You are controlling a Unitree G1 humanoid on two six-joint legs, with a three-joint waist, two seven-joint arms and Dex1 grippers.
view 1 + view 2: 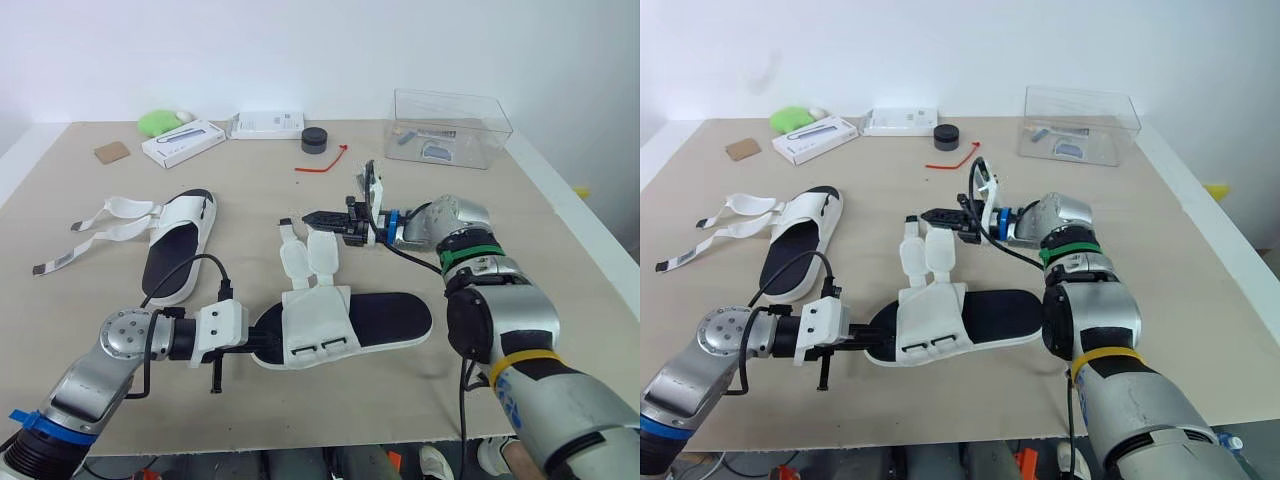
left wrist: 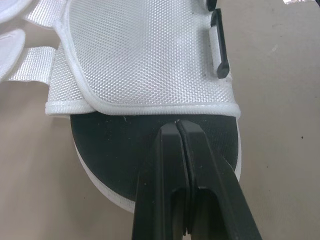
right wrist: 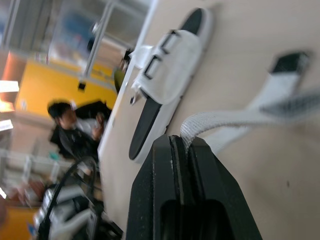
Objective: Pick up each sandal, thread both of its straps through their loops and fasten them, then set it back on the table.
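While the near white-and-black fabric sandal (image 1: 385, 318) lies flat on the beige surface (image 1: 250, 190), the left gripper's (image 2: 178, 124) fingers sit pressed together over its black insole at the hem of the white upper. The right gripper's (image 1: 310, 216) fingers pinch its white webbing strap (image 3: 230, 117). A second matching sandal (image 1: 185, 225) lies apart, straps loose.

R pincer (image 3: 181, 143) clamped on white strap (image 3: 225, 119); sandal (image 3: 169, 67) beyond.

Clear box (image 1: 492, 130) contents too small to tell, person (image 3: 70, 131) blurred, near sandal (image 2: 150, 60) cut off
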